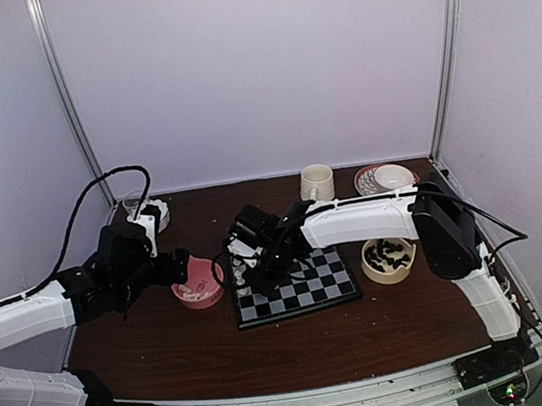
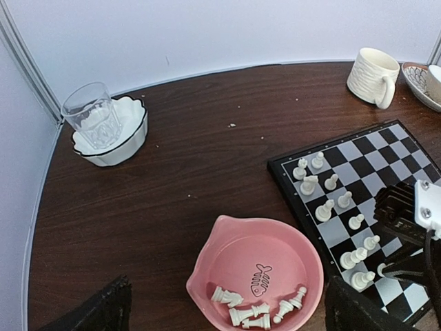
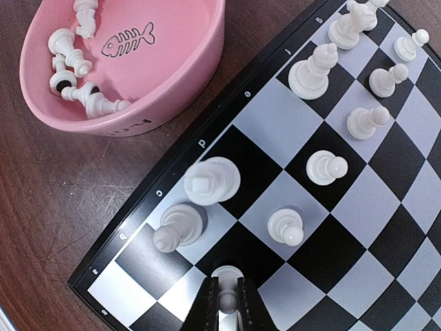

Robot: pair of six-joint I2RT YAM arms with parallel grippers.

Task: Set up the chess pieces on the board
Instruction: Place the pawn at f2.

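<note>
The table (image 1: 170,348) carries the board (image 1: 325,282) at the centre of the top view. A pink bowl (image 1: 196,298) sits just off its left edge and a beige bowl (image 1: 369,268) of black pieces (image 1: 389,253) off its right.

White pieces (image 2: 324,210) stand in two rows along the board's left side, next to the pink bowl.

In the right wrist view, the right gripper (image 3: 227,298) sits at the bottom centre, clenched on a white pawn (image 3: 227,277). The pawn is upright between the fingers, its long axis running straight up toward the camera. It sits over a square in the second row from the rim, next in line after the standing pawns. Whether its base touches the board cannot be told.

From here the move looks like a plain letting-go and lift, with the two back-row pieces close by at upper left of the pawn.

The loose whites (image 2: 251,314) lie on their sides in the pink bowl, in the upper left of the right wrist view. The left arm is the nearer one. The left gripper (image 2: 227,303) hangs directly above that bowl with its fingers spread wide, holding nothing.
</note>
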